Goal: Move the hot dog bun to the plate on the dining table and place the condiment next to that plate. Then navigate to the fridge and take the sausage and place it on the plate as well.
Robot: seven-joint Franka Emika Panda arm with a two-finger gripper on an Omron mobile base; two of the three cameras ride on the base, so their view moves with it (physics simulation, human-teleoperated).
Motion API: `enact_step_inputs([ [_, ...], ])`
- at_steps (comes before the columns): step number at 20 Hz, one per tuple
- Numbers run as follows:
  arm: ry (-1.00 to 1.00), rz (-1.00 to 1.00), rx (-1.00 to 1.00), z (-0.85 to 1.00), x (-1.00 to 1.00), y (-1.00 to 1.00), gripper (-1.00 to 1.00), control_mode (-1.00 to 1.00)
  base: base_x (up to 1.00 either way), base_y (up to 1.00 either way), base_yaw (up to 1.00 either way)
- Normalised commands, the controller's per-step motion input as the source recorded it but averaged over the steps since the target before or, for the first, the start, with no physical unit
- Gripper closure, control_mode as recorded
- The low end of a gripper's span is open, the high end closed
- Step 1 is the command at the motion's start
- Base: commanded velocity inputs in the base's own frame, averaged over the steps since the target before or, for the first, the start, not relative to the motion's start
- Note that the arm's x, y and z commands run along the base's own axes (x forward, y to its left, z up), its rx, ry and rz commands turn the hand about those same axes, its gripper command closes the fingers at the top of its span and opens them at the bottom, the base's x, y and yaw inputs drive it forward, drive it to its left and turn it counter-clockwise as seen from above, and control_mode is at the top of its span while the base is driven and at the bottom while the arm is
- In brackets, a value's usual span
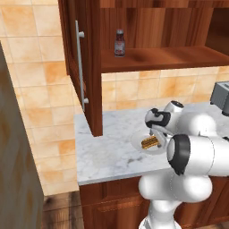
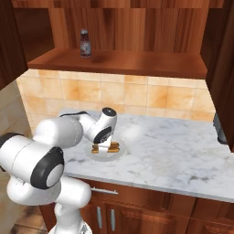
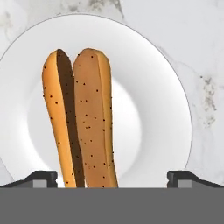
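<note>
The hot dog bun (image 3: 83, 122), tan and speckled with a dark slit, lies on a white plate (image 3: 148, 109) on the marble counter. My gripper (image 3: 112, 177) hangs open just above it, with one fingertip (image 3: 41, 177) left of the bun's near end and the other far to the right; nothing is held. From the base views the gripper (image 1: 156, 133) (image 2: 105, 142) points down over the bun (image 1: 149, 142) (image 2: 106, 148) and plate (image 1: 137, 145) (image 2: 120, 151). The condiment bottle (image 1: 119, 43) (image 2: 85, 43), dark with a grey cap, stands on the wooden cabinet shelf above.
An open cabinet door (image 1: 85, 67) with a metal handle juts out over the counter's left end. A grey toaster (image 1: 221, 95) sits at the counter's right. The marble counter (image 2: 173, 151) stretches right of the plate. A tall panel (image 1: 15, 179) stands at the near left.
</note>
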Motion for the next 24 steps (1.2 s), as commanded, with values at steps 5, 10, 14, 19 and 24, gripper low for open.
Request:
enact_step_inputs([
  [5,0.03,0.00,0.00,-0.18,0.28,-0.04,-1.00,-1.00,0.00,0.00,0.00],
  [10,0.07,-0.01,0.00,-0.28,0.22,0.00,-1.00,-1.00,0.00,0.00,0.00],
  [14,0.08,-0.02,0.00,-0.29,0.17,0.00,-1.00,-1.00,0.00,0.00,0.00],
  [19,0.01,0.00,0.00,-0.29,0.06,0.00,-1.00,-1.00,0.00,0.00,0.00],
  [24,0.00,0.00,0.00,-0.21,0.00,0.00,1.00,-1.00,0.00,0.00,0.00],
])
